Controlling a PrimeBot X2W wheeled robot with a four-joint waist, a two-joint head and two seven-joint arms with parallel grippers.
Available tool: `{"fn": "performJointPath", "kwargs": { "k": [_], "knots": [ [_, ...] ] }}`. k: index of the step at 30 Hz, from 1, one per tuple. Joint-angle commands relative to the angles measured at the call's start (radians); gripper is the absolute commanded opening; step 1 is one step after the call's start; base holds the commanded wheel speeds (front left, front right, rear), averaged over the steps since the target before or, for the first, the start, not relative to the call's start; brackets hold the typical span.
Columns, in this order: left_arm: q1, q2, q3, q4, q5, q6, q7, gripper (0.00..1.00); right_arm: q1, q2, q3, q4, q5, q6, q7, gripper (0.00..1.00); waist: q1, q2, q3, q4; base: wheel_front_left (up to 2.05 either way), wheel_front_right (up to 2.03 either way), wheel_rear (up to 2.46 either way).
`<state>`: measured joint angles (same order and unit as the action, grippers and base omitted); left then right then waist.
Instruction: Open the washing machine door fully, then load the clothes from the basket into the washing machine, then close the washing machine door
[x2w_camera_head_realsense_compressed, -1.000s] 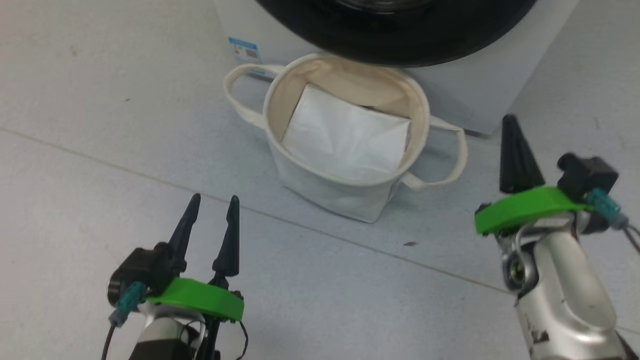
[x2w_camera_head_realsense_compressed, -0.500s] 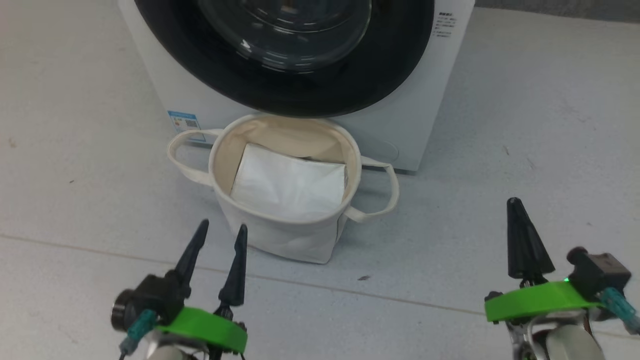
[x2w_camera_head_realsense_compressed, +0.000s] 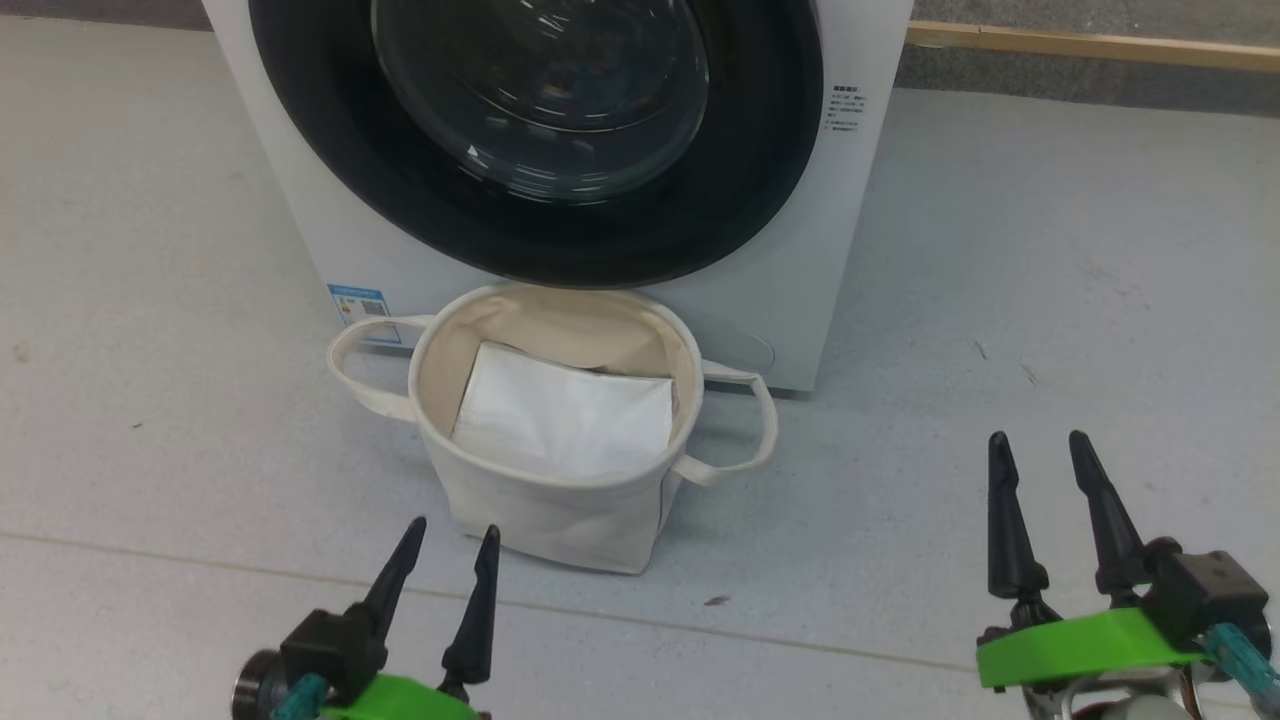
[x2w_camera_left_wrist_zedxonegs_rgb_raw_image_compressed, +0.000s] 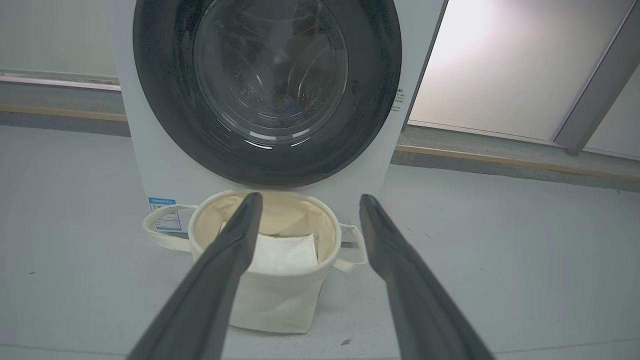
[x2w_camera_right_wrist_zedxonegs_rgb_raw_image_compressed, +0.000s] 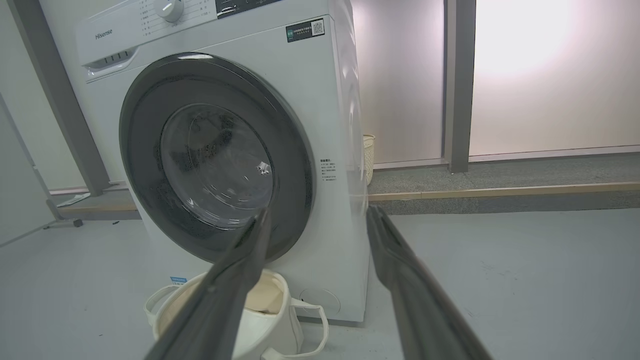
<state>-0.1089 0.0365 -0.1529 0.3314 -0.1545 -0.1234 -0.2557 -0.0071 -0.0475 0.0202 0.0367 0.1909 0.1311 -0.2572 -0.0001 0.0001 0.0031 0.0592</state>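
Large round glossy black door (x2w_camera_head_realsense_compressed: 540, 100) with its bulging glass window sits shut, flush on the big white front-loading washer (x2w_camera_head_realsense_compressed: 800, 260). The round cream canvas basket (x2w_camera_head_realsense_compressed: 550, 520) with loop handles stands on the grey floor (x2w_camera_head_realsense_compressed: 1000, 300) just in front, under the door, with a flat white sheet (x2w_camera_head_realsense_compressed: 560, 415) in it. Whether the small printed garments lie under the sheet or behind the glass, I cannot tell.

My read: check that first. If opening, I hook the door rim, pull slowly along its swing and stay clear of the basket.

Left gripper (x2w_camera_head_realsense_compressed: 454, 526) is low, fingers apart and empty, aimed at the basket. Right gripper (x2w_camera_head_realsense_compressed: 1037, 437) is low, fingers apart and empty, well apart from the door.
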Motion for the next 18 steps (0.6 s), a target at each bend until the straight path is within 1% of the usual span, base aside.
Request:
{"fn": "performJointPath", "kwargs": {
  "k": [1,2,4,6,8,12,14,16,18],
  "knots": [
    [-0.015,0.014,0.028,-0.021,-0.029,0.002,-0.006,1.00,-0.014,-0.003,0.031,-0.037,-0.010,0.000,-0.005,1.00,0.0001,-0.0001,-0.005,0.005,0.00,0.00,0.00],
    [-0.018,0.014,0.029,-0.017,-0.046,0.002,-0.006,1.00,-0.012,-0.003,0.036,-0.038,-0.012,0.000,-0.005,1.00,0.0001,-0.0001,-0.007,0.007,0.00,0.00,0.00],
    [-0.024,0.014,0.033,-0.032,-0.044,0.001,-0.006,1.00,-0.008,-0.003,0.042,-0.042,-0.015,0.000,-0.005,1.00,0.0001,-0.0001,-0.009,0.013,0.00,0.00,0.00],
    [-0.022,0.014,0.037,-0.033,-0.059,0.001,-0.006,1.00,0.000,-0.003,0.053,-0.032,0.003,0.000,-0.005,1.00,0.0001,-0.0001,-0.012,0.020,0.00,0.00,0.00],
    [-0.017,0.014,0.015,-0.012,-0.084,-0.002,-0.006,1.00,0.005,-0.003,0.061,-0.021,-0.009,0.000,-0.005,1.00,0.0001,-0.0001,-0.015,0.026,0.00,0.00,0.00],
    [-0.025,0.016,0.014,0.018,-0.077,-0.004,-0.006,1.00,0.009,-0.003,0.065,0.006,-0.007,0.000,-0.005,1.00,0.0001,-0.0001,-0.019,0.031,0.00,0.00,0.00],
    [-0.025,0.016,0.029,0.023,-0.085,-0.005,-0.006,1.00,0.011,-0.003,0.061,0.024,-0.004,0.000,-0.005,1.00,0.0001,-0.0001,-0.020,0.031,0.00,0.00,0.00],
    [-0.027,0.015,0.052,0.016,-0.106,-0.005,-0.006,1.00,0.013,-0.003,0.061,0.051,-0.027,0.000,-0.005,1.00,0.0001,-0.0001,-0.018,0.031,0.00,0.00,0.00],
    [-0.025,0.015,0.050,0.018,-0.102,-0.005,-0.006,1.00,0.012,-0.003,0.058,0.070,-0.024,0.000,-0.005,1.00,0.0001,-0.0001,-0.018,0.031,0.00,0.00,0.00]
  ]
}}
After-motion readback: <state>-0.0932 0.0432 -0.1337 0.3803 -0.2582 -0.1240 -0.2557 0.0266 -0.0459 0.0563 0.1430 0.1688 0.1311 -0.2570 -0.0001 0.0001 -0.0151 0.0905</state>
